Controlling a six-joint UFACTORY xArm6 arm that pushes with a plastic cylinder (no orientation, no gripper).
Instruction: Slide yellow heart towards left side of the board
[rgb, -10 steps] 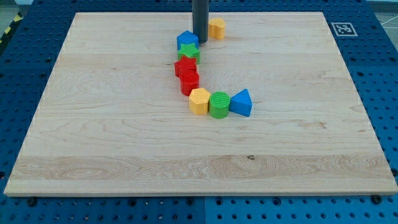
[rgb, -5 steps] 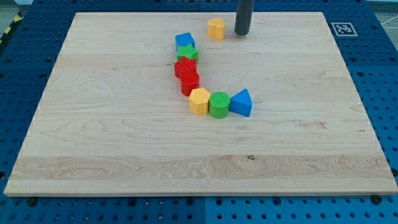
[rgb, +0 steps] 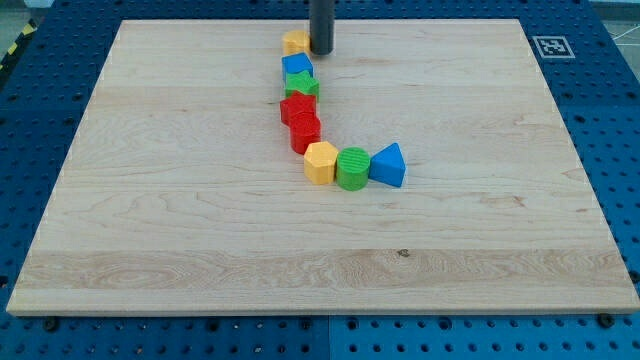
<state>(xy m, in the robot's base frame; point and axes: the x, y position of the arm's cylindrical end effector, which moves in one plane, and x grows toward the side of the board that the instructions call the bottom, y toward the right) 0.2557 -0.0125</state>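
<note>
The yellow heart (rgb: 295, 42) lies near the view's top edge of the wooden board (rgb: 150, 200), just above the blue block (rgb: 298, 67). My tip (rgb: 321, 52) stands right against the heart's right side. Below the blue block a chain runs down: a green star (rgb: 303, 86), a red star (rgb: 297, 107), a red block (rgb: 306, 131), then a yellow hexagon (rgb: 320, 162), a green cylinder (rgb: 352, 168) and a blue triangle (rgb: 388, 165).
A black-and-white marker tag (rgb: 552, 46) sits at the board's top right corner. The board rests on a blue perforated table (rgb: 620, 150).
The tip swung from the heart's left to its right, then pushed it left. The heart has slid from right of the blue block to just above it.
</note>
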